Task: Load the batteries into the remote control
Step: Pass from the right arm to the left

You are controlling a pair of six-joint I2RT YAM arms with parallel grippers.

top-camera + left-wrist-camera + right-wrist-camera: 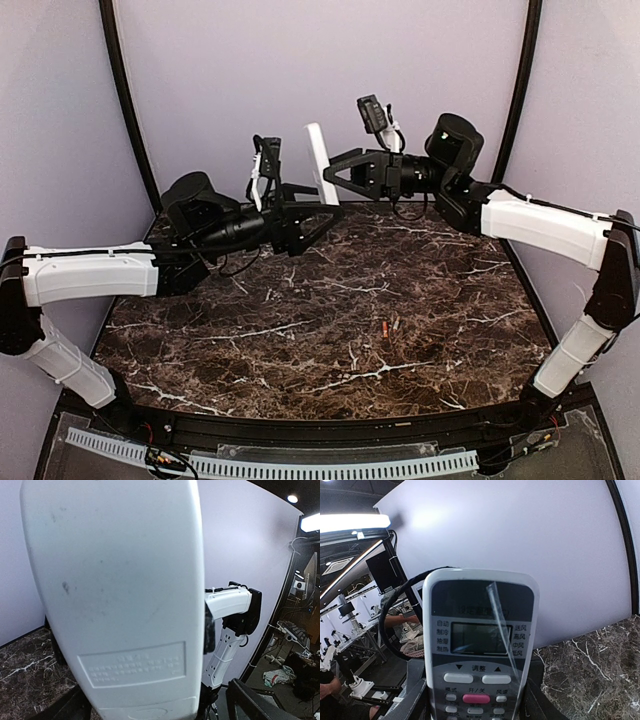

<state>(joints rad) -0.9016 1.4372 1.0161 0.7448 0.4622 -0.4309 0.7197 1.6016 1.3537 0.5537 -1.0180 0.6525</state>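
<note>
The remote control (322, 160) stands upright in the air at the back of the table, between my two grippers. My right gripper (328, 173) is shut on it. In the right wrist view its front (480, 645) faces the camera, with the dark screen, grey buttons and a pink button, and a dark finger sits against each side. My left gripper (322, 205) is at its lower end. In the left wrist view the plain white back (120, 595) fills the frame, and a gap shows beside the right finger (250, 702). Two small batteries (388, 325), one orange-red, lie on the marble table.
The dark marble table (300, 340) is closed in by lilac walls (320, 60) at the back and sides. A clear film strip (502, 630) peels off the remote's front. The black frame rail (330, 430) runs along the near edge.
</note>
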